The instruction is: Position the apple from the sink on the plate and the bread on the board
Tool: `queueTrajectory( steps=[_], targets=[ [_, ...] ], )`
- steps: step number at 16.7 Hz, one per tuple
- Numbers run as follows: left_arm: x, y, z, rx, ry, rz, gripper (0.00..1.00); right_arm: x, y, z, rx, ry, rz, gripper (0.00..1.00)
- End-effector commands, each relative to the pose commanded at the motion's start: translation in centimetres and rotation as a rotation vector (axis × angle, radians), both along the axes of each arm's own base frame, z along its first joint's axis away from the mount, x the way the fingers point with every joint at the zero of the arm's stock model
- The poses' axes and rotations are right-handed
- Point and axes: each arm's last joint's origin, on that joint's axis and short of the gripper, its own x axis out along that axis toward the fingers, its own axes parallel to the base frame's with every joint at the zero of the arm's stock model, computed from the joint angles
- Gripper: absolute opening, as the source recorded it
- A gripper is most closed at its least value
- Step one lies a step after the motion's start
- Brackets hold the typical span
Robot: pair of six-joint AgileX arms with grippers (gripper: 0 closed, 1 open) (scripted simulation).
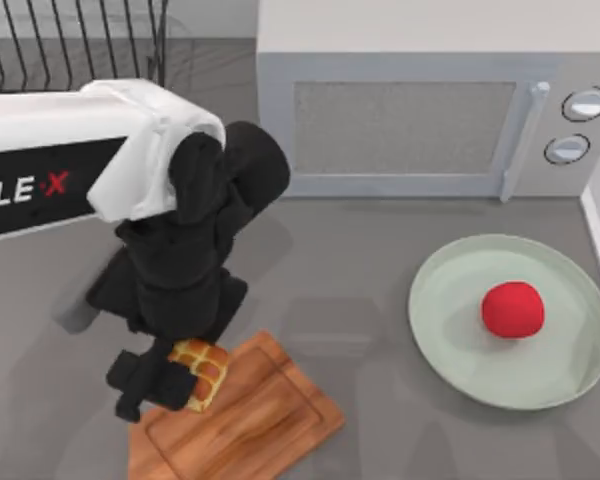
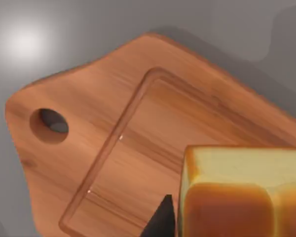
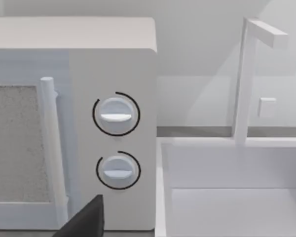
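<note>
Left gripper [image 1: 170,385] holds the bread [image 1: 201,373] over the board's [image 1: 250,420] left end; apple [image 1: 513,309] sits on the plate [image 1: 450,335] at right; microwave [image 1: 420,100] behind.

A white microwave [image 1: 430,100] stands at the back of the grey bench [image 1: 360,300], its door handle [image 1: 520,140] upright beside two round knobs [image 1: 577,125]. A black wire rack [image 1: 75,40] sits at the back left. A white sink [image 3: 237,187] with a faucet [image 3: 249,74] adjoins the microwave's knob side.
</note>
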Motion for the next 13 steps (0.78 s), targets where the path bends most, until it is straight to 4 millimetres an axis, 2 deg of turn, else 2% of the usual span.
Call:
queueTrajectory(
  steps=[3,6,13],
  targets=[
    [-2.0,-0.8,0.3,-0.001,-0.047,0.206,0.00,0.0,0.0,0.0,0.000,0.000,0.000,1.00],
    [-3.3,-1.1,0.6,-0.017,-0.084,0.336,0.00,0.0,0.0,0.0,0.000,0.000,0.000,1.00],
    [-4.0,-1.2,0.8,-0.032,-0.104,0.398,0.00,0.0,0.0,0.0,0.000,0.000,0.000,1.00]
  ],
)
